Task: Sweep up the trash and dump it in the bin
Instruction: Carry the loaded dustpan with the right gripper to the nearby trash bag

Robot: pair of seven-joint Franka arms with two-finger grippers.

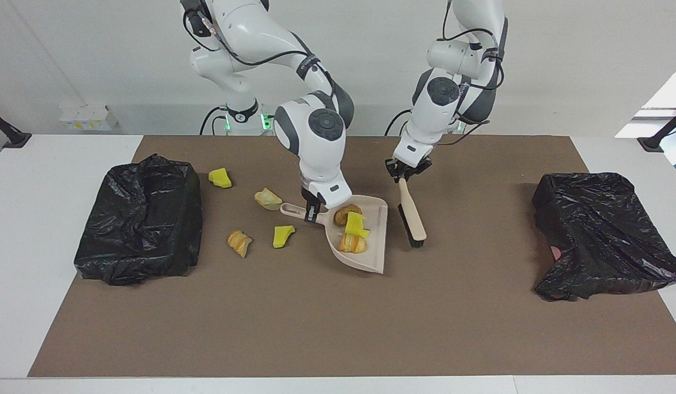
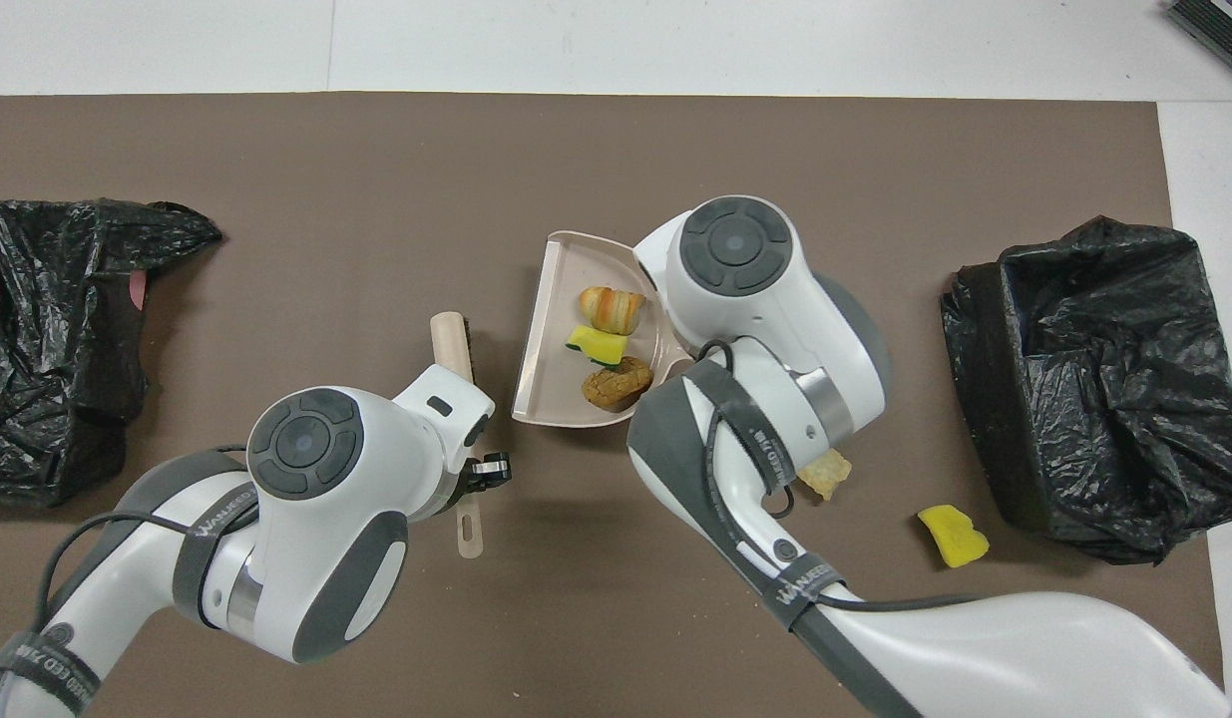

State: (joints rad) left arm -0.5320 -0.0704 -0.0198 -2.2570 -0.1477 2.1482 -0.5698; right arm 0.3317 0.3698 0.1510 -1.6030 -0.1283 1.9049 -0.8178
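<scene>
A brown mat (image 1: 338, 317) covers the white table (image 1: 20, 230).

The dustpan (image 1: 359, 241) was held up mid-mat with three pieces of trash (image 1: 351, 227) in it; the brush (image 1: 411, 216) was held up just beside it, toward the left arm's end; four loose pieces (image 1: 255, 216) lay between the dustpan and the bin (image 1: 140, 219) at the right arm's end of the table; a second bag-lined bin (image 1: 600, 232) sat at the left arm's end, well apart.
</scene>
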